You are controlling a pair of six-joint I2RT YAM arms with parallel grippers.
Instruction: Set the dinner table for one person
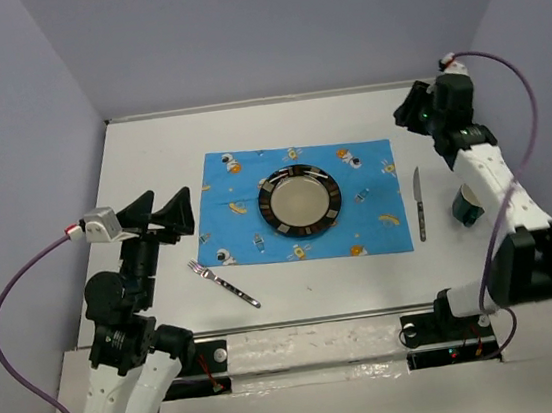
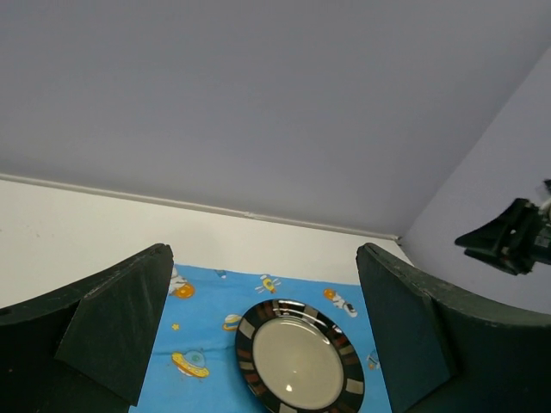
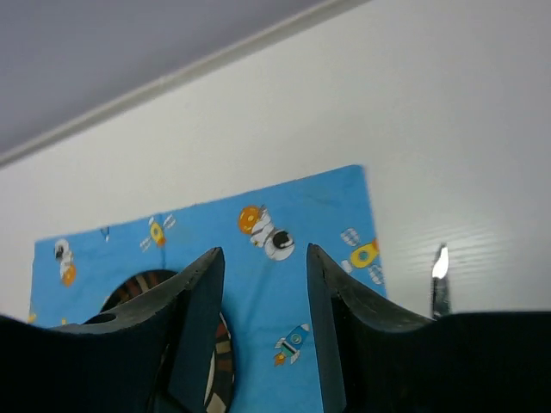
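The white dinner table (image 1: 148,152) carries a blue space-print mat (image 1: 369,225) with a black-rimmed plate (image 1: 300,202) on it. A fork (image 1: 223,283) lies slantwise on the table off the mat's near left corner. A knife (image 1: 419,204) lies right of the mat. A dark cup (image 1: 468,207) stands right of the knife, partly behind the right arm. My left gripper (image 1: 167,202) is open and empty, left of the mat, above the fork's far side. My right gripper (image 1: 407,112) is open and empty, raised at the far right. The left wrist view shows the plate (image 2: 300,361) between my open fingers.
A silver rail (image 1: 301,329) runs along the table's near edge between the arm bases. Grey walls close the table on the left, far and right sides. The right wrist view shows the mat (image 3: 301,206), the knife tip (image 3: 441,274) and a bit of plate rim (image 3: 220,361).
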